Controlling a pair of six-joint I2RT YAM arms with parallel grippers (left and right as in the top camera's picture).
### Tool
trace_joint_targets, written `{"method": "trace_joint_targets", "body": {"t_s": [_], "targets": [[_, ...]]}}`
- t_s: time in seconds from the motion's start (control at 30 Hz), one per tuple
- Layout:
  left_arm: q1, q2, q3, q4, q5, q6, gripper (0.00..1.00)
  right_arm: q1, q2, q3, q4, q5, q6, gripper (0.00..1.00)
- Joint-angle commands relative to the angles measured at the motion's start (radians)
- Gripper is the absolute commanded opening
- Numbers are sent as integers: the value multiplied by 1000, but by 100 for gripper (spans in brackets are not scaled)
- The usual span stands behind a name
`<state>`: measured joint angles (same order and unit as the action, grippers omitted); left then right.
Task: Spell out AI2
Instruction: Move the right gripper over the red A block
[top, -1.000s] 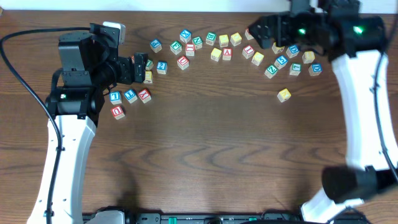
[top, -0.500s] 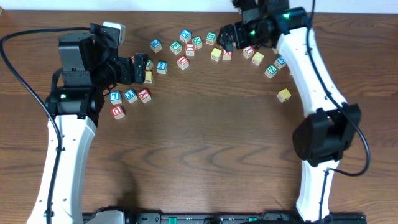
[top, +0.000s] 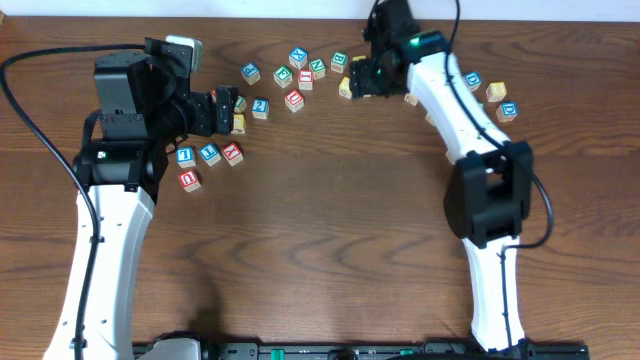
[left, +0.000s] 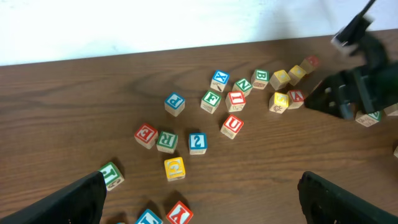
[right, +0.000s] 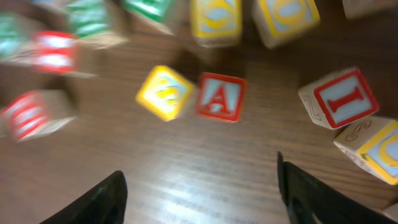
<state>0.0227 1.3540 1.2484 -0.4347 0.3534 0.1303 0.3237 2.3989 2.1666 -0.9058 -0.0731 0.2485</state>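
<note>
Right gripper (right: 200, 200), spread wide and empty, hovers apparently just behind red A block (right: 221, 96).

Left arm (top: 100, 250) upright from base, forearm bent toward centre. Left gripper (top: 226, 108) pointing inward, fingers (left: 81, 202) spread wide, nothing between them. Right arm (top: 448, 100) stretched far forward, leaning toward centre. Right gripper (top: 360, 78) aimed downward, fingers (right: 106, 202) wide apart, nothing held.

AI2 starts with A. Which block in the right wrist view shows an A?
The red-framed A block, mid-view, beside a yellow block on its left. The red-framed I block sits further right.
</note>
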Motion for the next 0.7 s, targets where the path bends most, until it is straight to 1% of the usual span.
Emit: {"method": "trace_joint_targets", "body": {"t_s": [0.0,0.13,0.2,0.27,0.3,0.4,0.47,0.67], "targets": [[0,-2,26,1,1,-8,98,15,31,17,29,105,122,72],[0,-2,26,1,1,-8,98,18,41,17,66,121,116,68],[0,-2,26,1,1,-8,98,18,41,18,84,127,97,65],[0,-2,26,1,1,-8,98,18,41,18,101,127,82,60],[0,-2,26,1,1,-8,98,18,41,18,106,127,77,54],[0,-2,26,1,1,-8,98,16,41,17,128,128,71,47],[0,-2,26,1,1,-8,98,17,42,17,146,143,69,45],[0,-2,26,1,1,-8,98,18,42,-3,198,180,71,46]]}}
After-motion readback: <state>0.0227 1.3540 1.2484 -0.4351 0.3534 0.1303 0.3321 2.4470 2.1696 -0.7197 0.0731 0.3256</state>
